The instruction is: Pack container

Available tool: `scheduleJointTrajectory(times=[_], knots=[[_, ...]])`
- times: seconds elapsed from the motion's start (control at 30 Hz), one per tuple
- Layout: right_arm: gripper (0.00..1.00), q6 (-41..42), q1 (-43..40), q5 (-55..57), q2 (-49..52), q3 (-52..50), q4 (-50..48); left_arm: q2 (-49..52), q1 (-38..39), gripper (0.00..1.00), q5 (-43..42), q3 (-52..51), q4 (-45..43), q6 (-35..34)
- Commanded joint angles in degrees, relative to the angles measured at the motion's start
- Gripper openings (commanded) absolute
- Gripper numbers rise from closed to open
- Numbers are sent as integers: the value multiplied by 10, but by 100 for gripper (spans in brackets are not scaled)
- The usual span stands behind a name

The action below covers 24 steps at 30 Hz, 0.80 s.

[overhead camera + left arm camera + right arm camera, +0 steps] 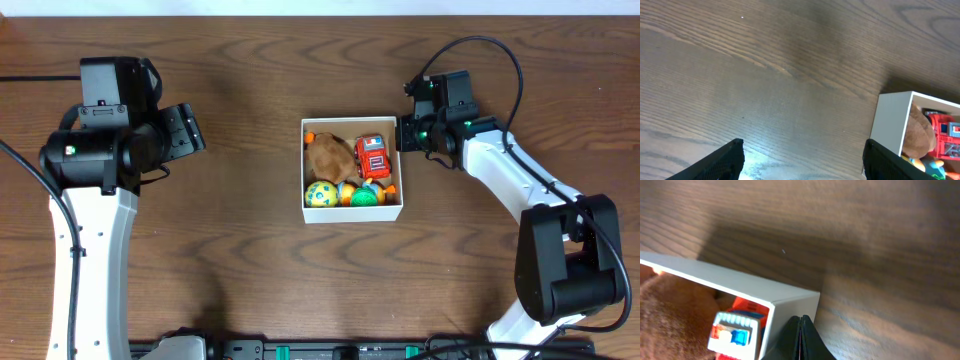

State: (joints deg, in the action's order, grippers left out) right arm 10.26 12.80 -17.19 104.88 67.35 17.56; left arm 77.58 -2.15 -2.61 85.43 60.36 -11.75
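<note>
Operator: Black fingertips (pixel 809 341) of the right gripper (pixel 800 332) fill the bottom of the right wrist view. They are pressed together with nothing visible between them. Status of the left?

Technician: Left gripper (pixel 802 159) is released, fingers wide apart over bare table (pixel 765 75), well to the left of the container (pixel 352 214).

Operator: Container location and condition?

Technician: It sits flat near the table's centre, slightly to the right. It is square, shallow and open-topped, with white outer walls and a tan inside. Contents:
- brown plush toy (pixel 330 155)
- red toy vehicle (pixel 373 156)
- yellow-green ball (pixel 321 194)
- green toy (pixel 364 196), with orange pieces beside it

The floor is almost fully covered, so packing is judged close to complete.

Operator: Hazards?

Technician:
1. Primary: the clenched right gripper stands just beside the container's far right corner, and contact with the wall cannot be confirmed. Sideways travel toward the box would likely push or rotate the light cardboard. A descent onto the rim could buckle the wall.
2. Secondary: the toys are crowded. A further item set on top may find no seat and roll out.
</note>
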Motion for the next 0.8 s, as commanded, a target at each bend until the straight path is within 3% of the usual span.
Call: scheduleJointTrajectory(times=[0.0,0.13,0.3,0.47,0.53,0.57,0.63,0.77], knots=[[4,4,6,-27,0,0,-14,3,-2,76,0,-1,2,3],[13,4,-1,-13,0,1,-4,3,-2,76,0,-1,2,3],[17,4,-29,84,-15,1,25,3,-2,76,0,-1,2,4],[29,-8,-78,165,-73,5,38,3,-1,76,0,-1,-9,32],[46,-29,-100,191,-105,5,45,3,-1,76,0,-1,-21,48],[61,-38,-108,203,-116,5,48,3,0,77,0,-1,-27,59],[97,-64,-125,207,-140,5,57,4,0,98,2,-1,-40,68],[99,-68,-151,209,-179,5,71,5,0,98,5,-1,-57,68]])
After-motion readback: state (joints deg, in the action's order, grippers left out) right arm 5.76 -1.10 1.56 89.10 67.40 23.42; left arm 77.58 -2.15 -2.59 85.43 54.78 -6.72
